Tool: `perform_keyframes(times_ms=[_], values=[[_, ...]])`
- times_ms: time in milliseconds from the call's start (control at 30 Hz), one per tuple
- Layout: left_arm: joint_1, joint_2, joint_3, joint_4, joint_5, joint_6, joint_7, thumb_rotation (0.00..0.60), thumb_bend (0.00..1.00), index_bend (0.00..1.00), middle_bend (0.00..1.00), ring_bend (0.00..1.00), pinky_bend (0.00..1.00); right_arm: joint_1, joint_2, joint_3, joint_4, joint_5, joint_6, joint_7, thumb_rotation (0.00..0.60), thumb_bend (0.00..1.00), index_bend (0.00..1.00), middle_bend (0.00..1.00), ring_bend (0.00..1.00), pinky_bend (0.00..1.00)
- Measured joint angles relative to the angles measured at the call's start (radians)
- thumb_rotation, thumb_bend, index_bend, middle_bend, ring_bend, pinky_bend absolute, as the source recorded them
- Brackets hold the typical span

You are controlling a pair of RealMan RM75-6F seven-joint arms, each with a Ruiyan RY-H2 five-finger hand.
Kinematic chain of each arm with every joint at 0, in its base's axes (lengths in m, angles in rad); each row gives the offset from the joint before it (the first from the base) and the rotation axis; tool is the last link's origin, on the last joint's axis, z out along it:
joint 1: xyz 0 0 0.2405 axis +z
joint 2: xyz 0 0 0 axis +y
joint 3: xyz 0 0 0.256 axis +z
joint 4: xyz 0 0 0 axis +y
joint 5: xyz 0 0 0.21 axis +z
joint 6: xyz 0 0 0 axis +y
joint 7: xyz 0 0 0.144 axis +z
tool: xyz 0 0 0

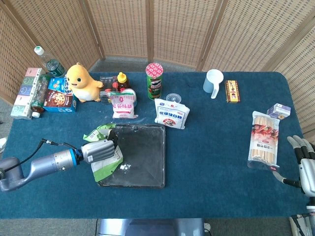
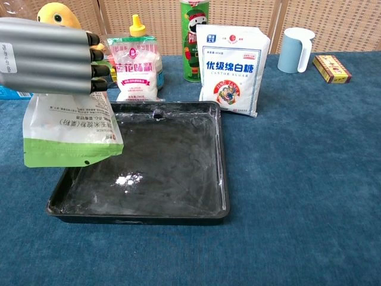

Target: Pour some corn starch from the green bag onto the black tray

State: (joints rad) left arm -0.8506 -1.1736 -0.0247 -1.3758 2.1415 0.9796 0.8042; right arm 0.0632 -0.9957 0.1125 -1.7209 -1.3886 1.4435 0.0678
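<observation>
My left hand (image 1: pixel 100 149) (image 2: pixel 53 55) grips the green and white corn starch bag (image 1: pixel 105 162) (image 2: pixel 70 134) and holds it over the left edge of the black tray (image 1: pixel 147 162) (image 2: pixel 178 149). A small white heap of starch (image 1: pixel 124 167) (image 2: pixel 128 179) lies on the tray floor beside the bag. My right hand (image 1: pixel 305 167) hangs at the table's right edge, fingers apart, holding nothing.
Behind the tray stand a white sugar bag (image 1: pixel 172 113) (image 2: pixel 231 68), a pink and white bag (image 1: pixel 123 103) (image 2: pixel 137 68), a green chip can (image 1: pixel 154 80) and a yellow plush toy (image 1: pixel 83 83). A packet of wooden sticks lies near my right hand. A blue cup (image 1: pixel 213 82) sits far back.
</observation>
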Motion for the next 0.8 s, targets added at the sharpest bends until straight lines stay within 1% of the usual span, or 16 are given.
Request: perform_keyframes(times_ms=[133,200,367,567,700,800], values=[[0.055,-0.03,-0.02,0.003,-0.077,0.095,-0.051,0.6,0.58,0.84,0.7,0.65,0.65,0.003,-0.002,-0.002,0.002,0.001,-0.008,-0.003,0.544,0.03,0.09,0.0,0.02,0.04],[0.093,-0.056,-0.029,0.013,-0.123,0.167,-0.099,0.6,0.58,0.84,0.7,0.65,0.66,0.005,-0.004,-0.002,0.003,0.003,-0.01,-0.007,0.544,0.03,0.09,0.0,0.02,0.04],[0.196,-0.139,-0.041,0.055,-0.238,0.339,-0.271,0.6,0.58,0.84,0.7,0.65,0.66,0.005,-0.005,-0.001,0.001,0.005,-0.009,-0.011,0.542,0.03,0.09,0.0,0.02,0.04],[0.314,-0.253,-0.041,0.134,-0.377,0.442,-0.501,0.6,0.58,0.84,0.7,0.65,0.66,0.006,-0.008,-0.003,-0.001,0.006,-0.011,-0.018,0.544,0.03,0.09,0.0,0.02,0.04],[0.374,-0.317,-0.048,0.166,-0.48,0.464,-0.647,0.6,0.58,0.84,0.7,0.65,0.66,0.008,-0.01,-0.003,-0.001,0.01,-0.017,-0.023,0.545,0.03,0.09,0.0,0.02,0.04],[0.409,-0.367,-0.069,0.18,-0.57,0.464,-0.779,0.6,0.58,0.84,0.7,0.65,0.65,0.009,-0.012,-0.004,-0.001,0.011,-0.019,-0.026,0.545,0.03,0.09,0.0,0.02,0.04]])
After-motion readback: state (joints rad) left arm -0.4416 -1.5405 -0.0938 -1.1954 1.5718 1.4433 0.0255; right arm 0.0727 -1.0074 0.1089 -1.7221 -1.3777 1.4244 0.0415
